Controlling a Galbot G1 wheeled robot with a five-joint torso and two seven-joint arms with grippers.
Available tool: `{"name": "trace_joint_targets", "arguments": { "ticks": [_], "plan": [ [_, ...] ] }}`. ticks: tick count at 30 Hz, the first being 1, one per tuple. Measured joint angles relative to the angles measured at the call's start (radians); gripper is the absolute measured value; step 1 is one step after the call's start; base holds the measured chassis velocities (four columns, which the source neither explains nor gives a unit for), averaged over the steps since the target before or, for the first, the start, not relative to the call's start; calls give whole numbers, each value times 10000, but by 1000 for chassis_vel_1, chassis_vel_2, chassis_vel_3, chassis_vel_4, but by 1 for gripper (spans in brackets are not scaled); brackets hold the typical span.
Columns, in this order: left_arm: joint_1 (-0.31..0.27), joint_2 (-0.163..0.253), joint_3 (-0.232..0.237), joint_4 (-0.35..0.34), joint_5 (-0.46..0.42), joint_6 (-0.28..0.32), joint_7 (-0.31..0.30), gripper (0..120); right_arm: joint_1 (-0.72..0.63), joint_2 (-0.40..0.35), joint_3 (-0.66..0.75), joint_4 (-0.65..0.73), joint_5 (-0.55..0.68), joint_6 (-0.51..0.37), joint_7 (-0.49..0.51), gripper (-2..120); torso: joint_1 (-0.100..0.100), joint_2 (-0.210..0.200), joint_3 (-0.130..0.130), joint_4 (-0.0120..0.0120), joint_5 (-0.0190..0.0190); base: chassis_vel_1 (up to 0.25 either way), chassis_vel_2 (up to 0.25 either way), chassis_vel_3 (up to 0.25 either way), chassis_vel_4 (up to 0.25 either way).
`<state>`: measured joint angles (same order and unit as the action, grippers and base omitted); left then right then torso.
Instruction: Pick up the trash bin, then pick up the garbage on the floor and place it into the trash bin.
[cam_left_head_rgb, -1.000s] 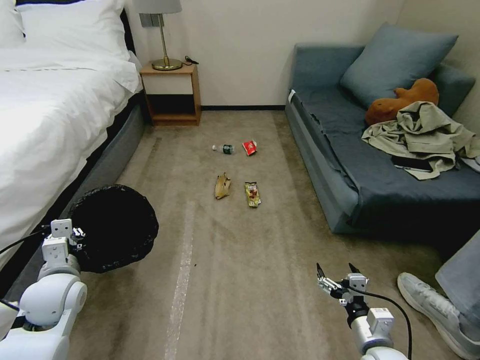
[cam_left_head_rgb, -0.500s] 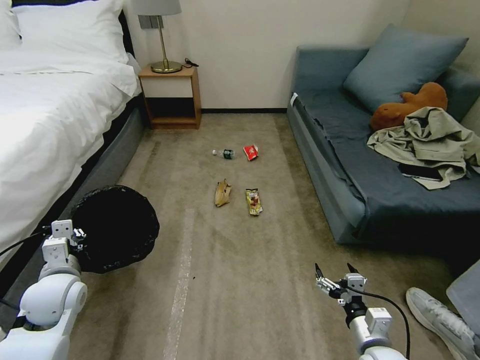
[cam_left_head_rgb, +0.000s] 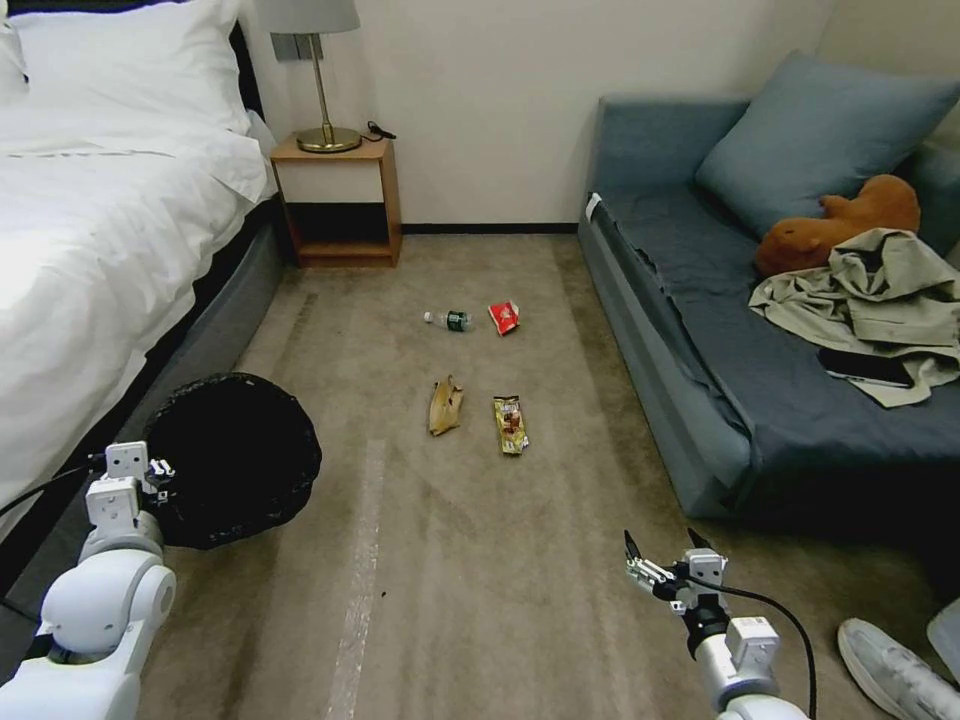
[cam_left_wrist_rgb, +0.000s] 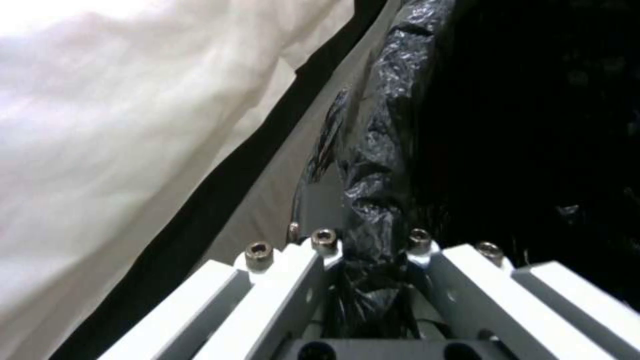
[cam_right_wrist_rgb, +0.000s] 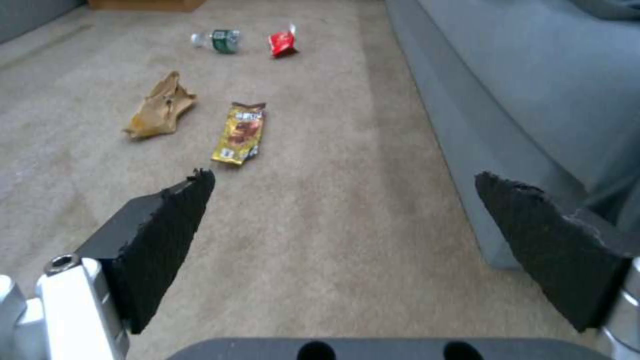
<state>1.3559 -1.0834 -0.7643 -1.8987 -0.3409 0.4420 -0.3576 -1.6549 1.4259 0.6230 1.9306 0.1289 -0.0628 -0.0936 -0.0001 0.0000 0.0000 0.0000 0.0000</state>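
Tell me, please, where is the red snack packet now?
In the head view, the red snack packet lies on the carpet mid-floor, just right of the clear bottle, between the bed and the sofa.

Head camera looks down the carpet (cam_left_head_rgb: 480, 560); right wrist camera, low, shares its litter; left wrist hugs the bin liner (cam_left_wrist_rgb: 380, 150).

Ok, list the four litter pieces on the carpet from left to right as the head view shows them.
Tan-brown scrap → clear bottle with green label → red snack packet → brown-yellow wrapper. The first two nearly share a column, as do the last two.
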Motion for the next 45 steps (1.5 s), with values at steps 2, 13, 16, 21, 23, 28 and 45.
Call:
{"name": "trace_joint_targets", "arguments": {
  "ticks": [2, 13, 16, 21, 23, 28, 45],
  "plan": [
    [-8, -2, 0, -1, -3, 0, 0, 2, 11, -30, -8, -7, -18, -11, -8, 100, 0, 0, 0, 0, 0, -100, 95, 113, -115],
    [-401, 68, 257, 164, -18, 75, 6, 2, 255, -448, -37, 14, -53, -333, -96, 100, 0, 0, 0, -1, 0, -112, 103, 109, -111],
    [-423, 71, 270, 206, -18, 85, 6, 2, 387, -519, -156, -90, -51, -388, -120, 100, 0, 0, 0, 0, 1, -112, 105, 118, -121],
    [-429, 45, 277, 228, -10, 139, 6, 2, 674, -608, -473, -315, -61, -498, -151, 100, 0, 0, 0, 0, 1, -115, 104, 105, -114],
    [-443, 39, 278, 242, -6, 175, 6, 2, 772, -655, -573, -374, -68, -542, -173, 100, 0, -1, 0, 0, 0, -102, 112, 95, -110],
    [-455, 73, 289, 362, 57, 176, 7, 2, 1044, -796, -811, -524, -74, -672, -202, 100, 0, 0, 0, 0, 0, -115, 114, 103, -109],
    [-316, 4, 353, 596, 229, 23, 21, 2, 1724, -1296, -1593, -1057, -58, -889, -262, 100, 0, 0, 0, 0, 0, -108, 105, 106, -105]
  ]
}}
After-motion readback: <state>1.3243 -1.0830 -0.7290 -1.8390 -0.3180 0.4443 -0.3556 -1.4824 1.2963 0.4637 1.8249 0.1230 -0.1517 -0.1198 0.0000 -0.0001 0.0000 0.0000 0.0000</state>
